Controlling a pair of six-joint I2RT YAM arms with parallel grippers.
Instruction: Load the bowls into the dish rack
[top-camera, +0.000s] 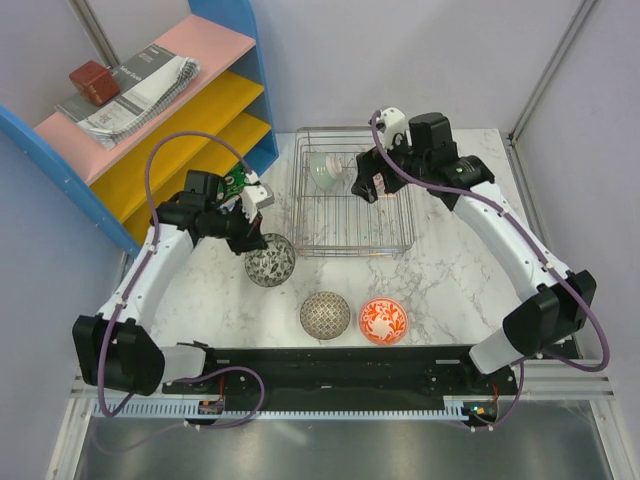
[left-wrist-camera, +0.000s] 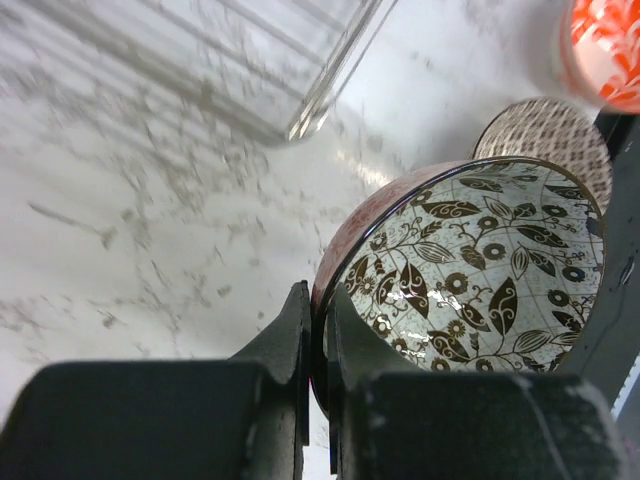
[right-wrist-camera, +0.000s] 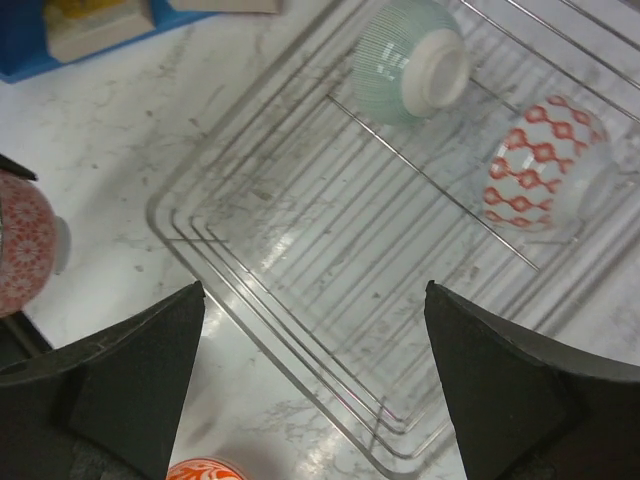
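Observation:
My left gripper (top-camera: 257, 235) (left-wrist-camera: 318, 300) is shut on the rim of the dark grey patterned bowl (top-camera: 270, 261) (left-wrist-camera: 470, 270), one finger inside and one outside, left of the dish rack's near corner. The silver wire dish rack (top-camera: 398, 215) (left-wrist-camera: 320, 100) (right-wrist-camera: 300, 200) holds the pale green bowl (top-camera: 327, 170) (right-wrist-camera: 410, 60) on its side and, in the right wrist view, a white bowl with red diamonds (right-wrist-camera: 545, 170). Above the rack hangs my right gripper (top-camera: 368, 188) (right-wrist-camera: 315, 290), wide open with nothing between its fingers. The beige-grey bowl (top-camera: 325, 315) (left-wrist-camera: 545, 130) and red-orange floral bowl (top-camera: 383, 321) (left-wrist-camera: 605, 50) sit near the front.
A blue-framed shelf (top-camera: 170, 100) with pink and yellow boards stands at the back left, with booklets and a red block on top. The black base rail (top-camera: 340, 365) runs along the near edge. Grey walls close in both sides.

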